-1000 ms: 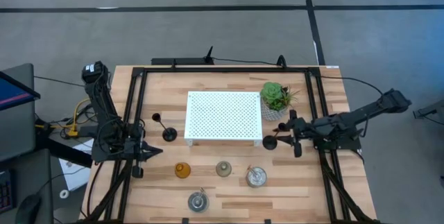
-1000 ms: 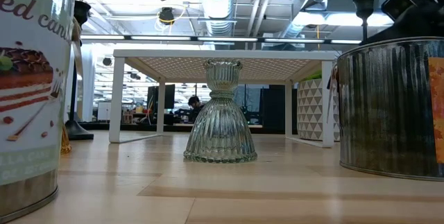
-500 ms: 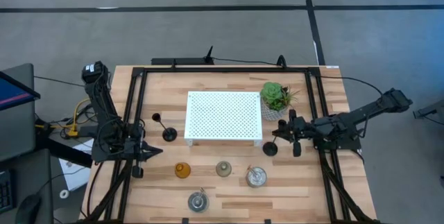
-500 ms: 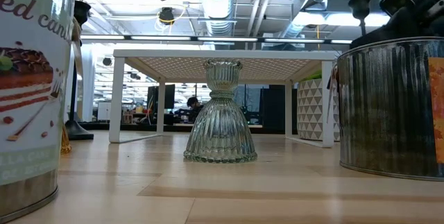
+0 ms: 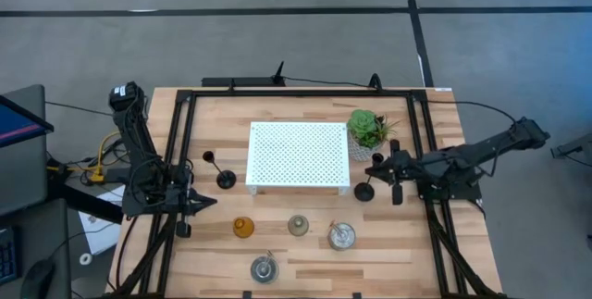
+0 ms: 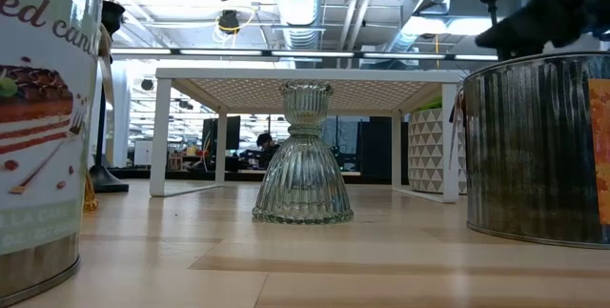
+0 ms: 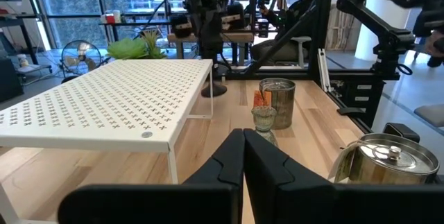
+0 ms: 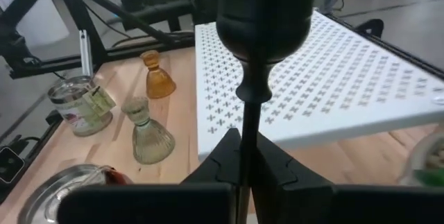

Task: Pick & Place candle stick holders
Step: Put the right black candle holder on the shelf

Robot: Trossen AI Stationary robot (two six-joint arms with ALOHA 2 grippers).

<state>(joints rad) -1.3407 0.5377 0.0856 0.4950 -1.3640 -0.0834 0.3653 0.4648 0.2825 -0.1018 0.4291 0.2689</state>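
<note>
My right gripper (image 5: 381,175) hangs at the right end of the white perforated tray (image 5: 298,154), shut on a black candle stick holder (image 5: 366,189). That holder's cup (image 8: 267,9) stands above the fingers. A second black holder (image 5: 224,179) stands on its round base left of the tray. In front of the tray stand the amber holder (image 5: 242,228), the grey-green holder (image 5: 298,225) and two silver cups (image 5: 341,235) (image 5: 264,268). My left gripper (image 5: 205,203) waits shut at the table's left side, touching nothing. My right gripper pinches the black holder's thin stem (image 8: 250,116) between its two fingers, a little below the cup. The fingers come from the table's right side, nearly level, and lie across the stem. The holder stands about upright, its round base (image 5: 364,191) hanging below the fingers.
A green potted plant (image 5: 370,132) stands just beyond my right gripper, at the tray's far right corner. The tray stands on thin legs (image 6: 160,136) with room beneath. Black frame rails (image 5: 176,151) run along both sides of the table.
My right gripper has taken hold of the black holder's stem and gone up with it. In the low view the holder's cup has risen toward the picture's top. Its base has shifted slightly toward the table's right edge.
</note>
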